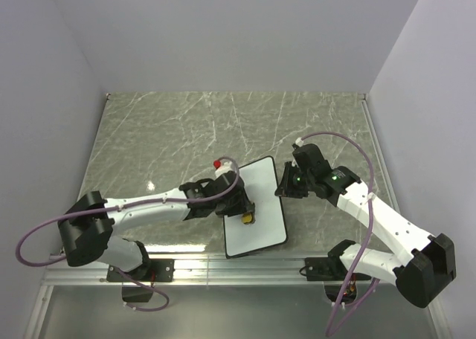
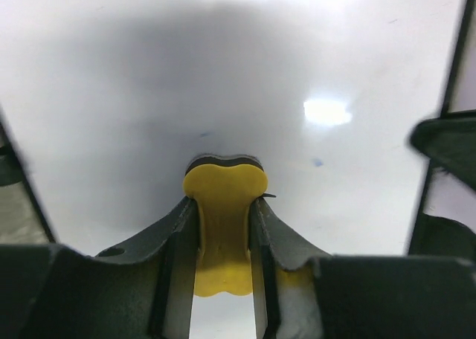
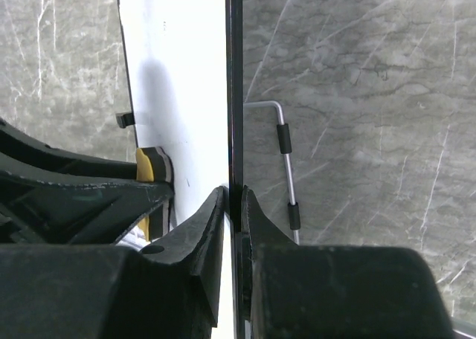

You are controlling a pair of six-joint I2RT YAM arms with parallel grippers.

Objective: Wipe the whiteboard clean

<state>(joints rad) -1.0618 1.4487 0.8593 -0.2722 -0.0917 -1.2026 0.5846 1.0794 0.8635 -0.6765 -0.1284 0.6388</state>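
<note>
The whiteboard (image 1: 260,205) is held tilted, its right edge raised, near the front middle of the table, its surface almost white. In the left wrist view the whiteboard (image 2: 320,64) shows only a few faint blue specks. My left gripper (image 1: 245,214) is shut on the yellow bone-shaped eraser (image 2: 223,227) and presses its dark felt end onto the board. My right gripper (image 3: 235,199) is shut on the board's thin black frame at its right edge (image 3: 233,94). The eraser also shows in the right wrist view (image 3: 146,166).
A red-capped object (image 1: 219,165) sits on top of the left gripper. A bent metal stand wire (image 3: 286,160) lies on the table beside the board's right edge. Grey marbled tabletop (image 1: 186,131) stretches behind.
</note>
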